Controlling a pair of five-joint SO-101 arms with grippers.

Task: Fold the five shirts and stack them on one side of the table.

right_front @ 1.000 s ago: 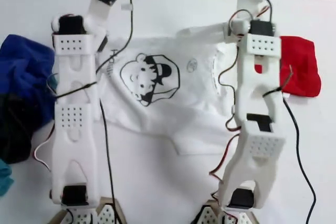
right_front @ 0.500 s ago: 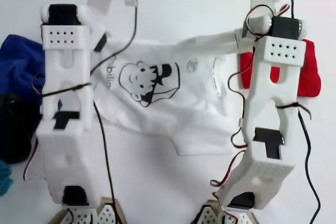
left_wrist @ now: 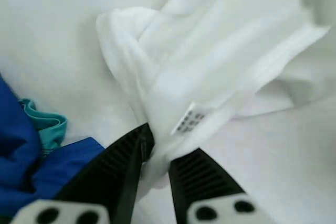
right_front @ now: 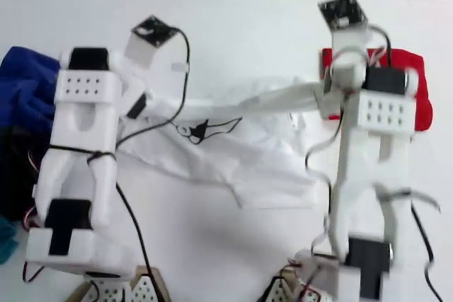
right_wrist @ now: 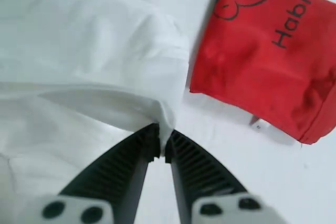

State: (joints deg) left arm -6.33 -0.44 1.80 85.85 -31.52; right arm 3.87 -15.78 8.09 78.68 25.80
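white shirt (right_front: 248, 160): crumpled, far edge raised | red shirt (right_front: 421, 100): just beside | blue shirt (right_front: 27, 84): apart

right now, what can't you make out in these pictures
High view, white shirt: its print is folded over and mostly hidden.
High view, red shirt: the right arm covers its middle.
High view, blue shirt pile: cut off by the picture's edge and the left arm, so the shirts there cannot be counted.

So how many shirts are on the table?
5: white shirt in the middle, red shirt folded on one side, and a blue shirt, dark shirt and teal shirt heaped on the other. More could hide beneath that heap.
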